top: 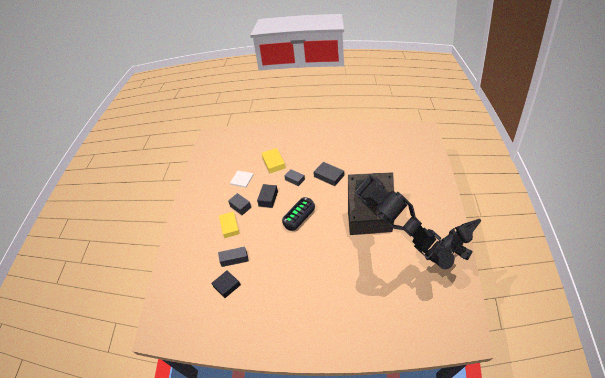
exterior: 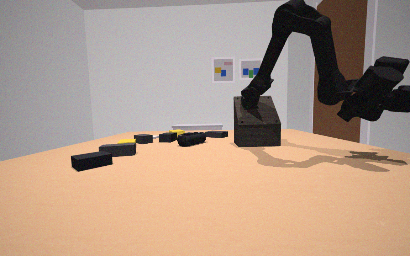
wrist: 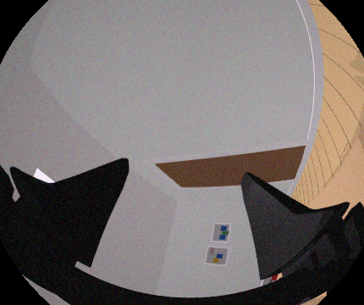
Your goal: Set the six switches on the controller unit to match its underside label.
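Lying well apart from the open gripper (top: 473,240) (wrist: 186,178); controller unit (top: 298,213) (exterior: 191,139) upright.

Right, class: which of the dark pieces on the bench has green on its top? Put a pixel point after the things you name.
The rounded controller unit (top: 298,213) (exterior: 191,139); the other dark pieces are plain, straight-edged blocks.

On the surface (top: 314,301) (exterior: 200,197), the controller (top: 298,213) (exterior: 191,139) lies left of the arm's base (top: 370,227) (exterior: 257,135), with blocks farther left.

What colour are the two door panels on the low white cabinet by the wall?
Red, best seen in the top view.
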{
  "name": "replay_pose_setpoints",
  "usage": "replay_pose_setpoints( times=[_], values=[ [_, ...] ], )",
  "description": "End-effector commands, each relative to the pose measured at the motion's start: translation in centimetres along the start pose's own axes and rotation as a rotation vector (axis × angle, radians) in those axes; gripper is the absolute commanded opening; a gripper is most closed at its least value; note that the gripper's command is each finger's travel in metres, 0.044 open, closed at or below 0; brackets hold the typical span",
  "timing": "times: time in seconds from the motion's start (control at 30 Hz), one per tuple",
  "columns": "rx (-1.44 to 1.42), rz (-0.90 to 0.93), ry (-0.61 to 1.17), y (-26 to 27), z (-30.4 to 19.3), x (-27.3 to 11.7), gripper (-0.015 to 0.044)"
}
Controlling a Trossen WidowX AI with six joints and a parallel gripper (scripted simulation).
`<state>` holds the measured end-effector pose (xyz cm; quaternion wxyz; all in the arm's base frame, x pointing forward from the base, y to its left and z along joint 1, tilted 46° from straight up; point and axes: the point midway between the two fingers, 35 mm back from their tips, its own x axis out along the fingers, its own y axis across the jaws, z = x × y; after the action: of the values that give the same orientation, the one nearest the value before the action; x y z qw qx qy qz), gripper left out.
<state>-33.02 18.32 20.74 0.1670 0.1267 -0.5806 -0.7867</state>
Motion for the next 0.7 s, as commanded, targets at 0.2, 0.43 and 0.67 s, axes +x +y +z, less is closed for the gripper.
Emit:
replay_pose_setpoints(
  times=[0.2, 0.43, 0.67],
  values=[
    [-0.002, -0.001, -0.003, 0.0, 0.1, -0.1, 0.0216],
    [-0.021, -0.058, -0.157, -1.0, 3.3, -4.5, 0.0032],
    [-0.152, -0.169, -0.404, -0.1, 8.5, -11.5, 0.0000]
  ],
)
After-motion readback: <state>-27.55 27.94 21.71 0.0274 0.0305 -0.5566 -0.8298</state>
